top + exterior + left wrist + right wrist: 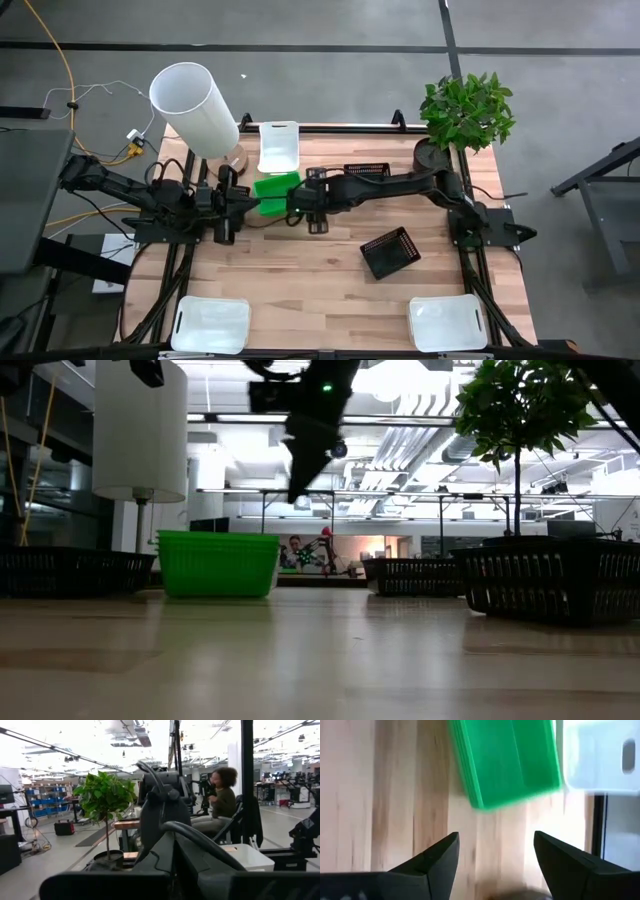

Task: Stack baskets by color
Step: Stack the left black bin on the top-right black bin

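Note:
A bright green basket (275,192) (507,760) (218,563) rests on its bottom on the wooden table, left of the middle. My right gripper (495,851) (297,205) hangs open above the table just right of the green basket, with nothing between its fingers. A white basket (278,147) (600,755) lies at the far edge. Two more white baskets (212,325) (447,322) sit at the near corners. One black mesh basket (366,171) lies under the right arm, and another (390,252) right of the middle. My left gripper (243,205) waits shut, raised, left of the green basket.
A tall white cylinder (195,108) stands at the far left. A potted plant (465,112) stands at the far right corner. Bare wood (300,280) lies between the near white baskets. A person (220,795) sits in the room beyond the table.

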Robot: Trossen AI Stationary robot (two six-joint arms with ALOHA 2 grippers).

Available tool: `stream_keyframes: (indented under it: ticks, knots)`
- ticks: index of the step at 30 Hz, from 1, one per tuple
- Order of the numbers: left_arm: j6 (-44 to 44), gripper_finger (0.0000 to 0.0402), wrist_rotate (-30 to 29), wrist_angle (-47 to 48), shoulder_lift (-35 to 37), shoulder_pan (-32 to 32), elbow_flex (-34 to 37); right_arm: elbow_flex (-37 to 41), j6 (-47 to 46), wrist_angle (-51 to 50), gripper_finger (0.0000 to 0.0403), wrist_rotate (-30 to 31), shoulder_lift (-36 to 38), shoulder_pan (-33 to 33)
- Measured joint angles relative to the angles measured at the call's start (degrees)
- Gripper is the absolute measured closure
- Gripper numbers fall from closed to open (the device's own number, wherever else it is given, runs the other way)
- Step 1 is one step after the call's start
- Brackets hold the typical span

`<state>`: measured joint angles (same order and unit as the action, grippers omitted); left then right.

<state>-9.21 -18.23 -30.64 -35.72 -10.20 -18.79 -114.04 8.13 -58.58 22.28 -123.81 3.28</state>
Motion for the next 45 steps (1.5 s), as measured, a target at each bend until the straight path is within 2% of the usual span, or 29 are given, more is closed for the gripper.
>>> stream_keyframes:
  ticks: [4, 9, 12, 17, 21, 24, 45]
  knots:
    - [0.00, 0.0401, -0.19, 0.65, -0.01, -0.02, 0.00, 9.19, -1.72, 2.90, 0.0158, -0.11, 5.53, 1.04]
    - [-0.01, 0.0401, -0.43, 0.72, 0.02, -0.01, 0.00, 29.20, -5.57, 16.51, 0.0158, -0.91, 17.97, 1.51]
    - [0.00, 0.0401, -0.42, 0.66, 0.02, -0.02, 0.00, 42.67, -8.33, 31.53, 0.0158, -1.38, 26.94, 1.86]
    - [0.00, 0.0401, -0.42, 0.56, 0.02, 0.01, 0.00, 61.80, -6.36, 65.92, 0.0158, -2.12, 38.40, 4.39]
    - [0.00, 0.0401, -0.42, 0.79, -0.01, 0.02, 0.00, 71.28, -2.16, 89.18, 0.0158, -1.56, 42.09, 5.58]
    - [0.00, 0.0402, -0.42, 0.83, -0.01, 0.04, 0.00, 74.71, -2.04, 98.20, 0.0158, -1.38, 43.15, 5.85]
    - [1.51, 0.0402, -0.40, 1.27, -1.83, 0.00, 0.07, 75.53, -3.64, 96.10, 0.0158, -2.18, 43.56, 5.85]
